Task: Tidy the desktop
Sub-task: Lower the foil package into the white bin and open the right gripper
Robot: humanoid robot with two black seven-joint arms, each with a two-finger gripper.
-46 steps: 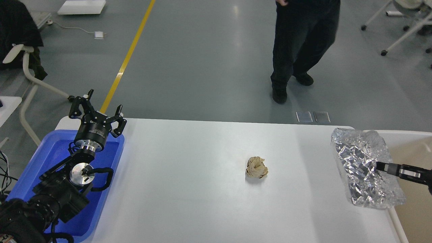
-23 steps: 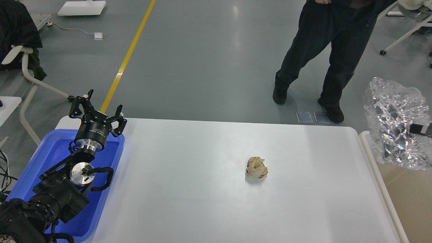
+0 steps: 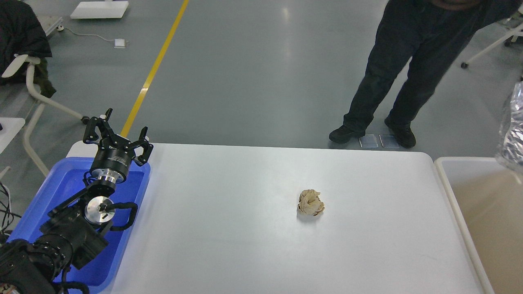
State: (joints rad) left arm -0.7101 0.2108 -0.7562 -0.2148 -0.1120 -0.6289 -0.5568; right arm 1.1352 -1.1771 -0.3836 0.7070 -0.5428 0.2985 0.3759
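Note:
The white desktop [image 3: 245,245] fills the middle of the head view. A crumpled beige paper ball [image 3: 310,203] lies on it, right of centre. My left gripper [image 3: 118,132] is open and empty, pointing level above the far end of the blue tray [image 3: 57,188] at the desktop's left edge. A crumpled sheet of silver foil [image 3: 514,130] hangs in the air at the right edge of the view, above the beige bin [image 3: 447,192]. What holds the foil is out of frame. My right gripper is out of view.
A person in dark trousers [image 3: 404,73] stands just past the desktop's far right edge. A chair with a dark jacket [image 3: 24,49] stands on the floor at far left. A yellow line [image 3: 155,69] runs across the grey floor.
The foil sheet has risen off the desktop's right end and moved right, mostly out of frame, along with my right gripper. The person stepped to the right. My left arm has not moved.

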